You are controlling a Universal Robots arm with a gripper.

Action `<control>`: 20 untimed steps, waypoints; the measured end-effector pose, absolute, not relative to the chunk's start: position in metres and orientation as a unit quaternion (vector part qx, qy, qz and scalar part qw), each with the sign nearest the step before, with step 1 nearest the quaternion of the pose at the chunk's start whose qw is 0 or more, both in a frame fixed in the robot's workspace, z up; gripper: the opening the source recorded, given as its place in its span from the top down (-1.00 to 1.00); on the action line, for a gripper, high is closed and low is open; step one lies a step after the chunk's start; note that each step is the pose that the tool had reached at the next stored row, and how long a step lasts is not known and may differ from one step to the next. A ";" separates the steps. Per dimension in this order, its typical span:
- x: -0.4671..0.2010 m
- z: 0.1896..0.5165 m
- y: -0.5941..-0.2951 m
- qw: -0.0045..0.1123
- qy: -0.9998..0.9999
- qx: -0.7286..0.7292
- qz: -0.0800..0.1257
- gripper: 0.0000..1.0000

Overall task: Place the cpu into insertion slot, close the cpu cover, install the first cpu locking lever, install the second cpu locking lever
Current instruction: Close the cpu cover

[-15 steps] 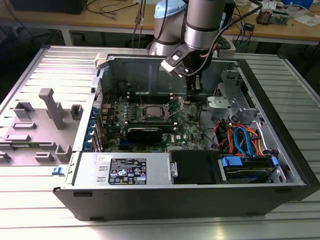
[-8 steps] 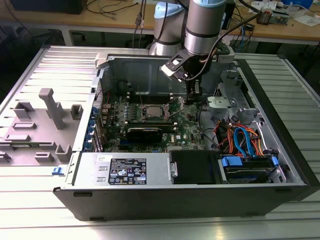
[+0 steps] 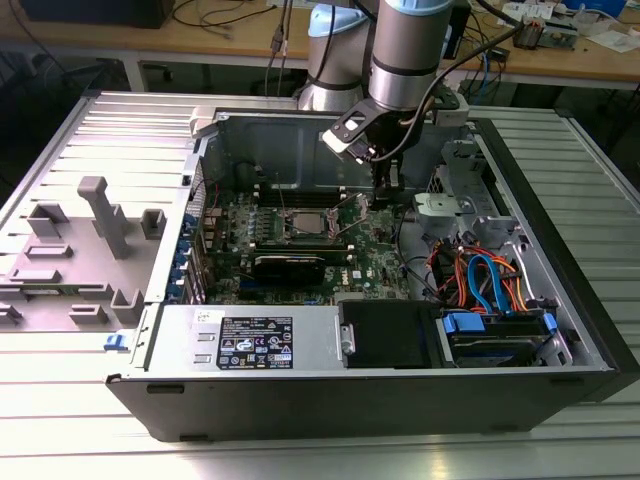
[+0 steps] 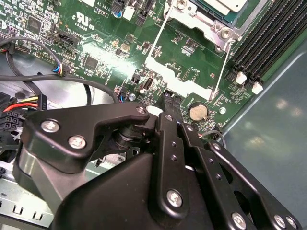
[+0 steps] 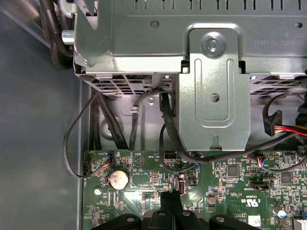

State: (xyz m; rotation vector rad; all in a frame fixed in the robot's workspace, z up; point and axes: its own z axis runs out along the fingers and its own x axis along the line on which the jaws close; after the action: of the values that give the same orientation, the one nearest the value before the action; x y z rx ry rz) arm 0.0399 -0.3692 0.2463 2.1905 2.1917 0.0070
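Observation:
The insertion slot (image 3: 305,222) sits mid-board inside the open computer case, and the cpu's grey metal top (image 3: 306,220) shows within it. In the second wrist view the cpu (image 4: 229,4) lies at the picture's edge with the silver cpu cover (image 4: 201,21) swung open off it. Thin silver rods (image 4: 220,72) run from the socket's corner screws; whether they are the locking levers I cannot tell. My gripper (image 3: 385,195) hangs low over the green board (image 4: 110,38) to the exterior view's right of the slot. Its black fingertips (image 4: 171,98) (image 5: 171,197) meet, with nothing between them, beside a coin battery (image 4: 197,111).
Black memory slots (image 4: 268,38) run alongside the socket. A metal drive cage (image 5: 211,72) and black cables (image 5: 168,129) stand just beyond the gripper. Orange and blue cables (image 3: 480,275) and the power supply (image 3: 250,340) fill the case's near side. Grey fixtures (image 3: 100,215) stand outside.

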 end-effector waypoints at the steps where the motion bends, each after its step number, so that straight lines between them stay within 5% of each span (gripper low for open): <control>1: 0.040 0.246 -0.369 0.021 0.707 0.707 0.002 0.79; 7: 0.038 0.244 -0.371 0.020 0.707 0.707 0.000 0.79; 20: 0.031 0.245 -0.374 -0.007 0.708 0.706 -0.016 0.79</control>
State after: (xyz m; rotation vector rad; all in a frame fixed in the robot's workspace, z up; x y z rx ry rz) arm 0.0315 -0.3738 0.2447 2.2298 2.2333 -0.0496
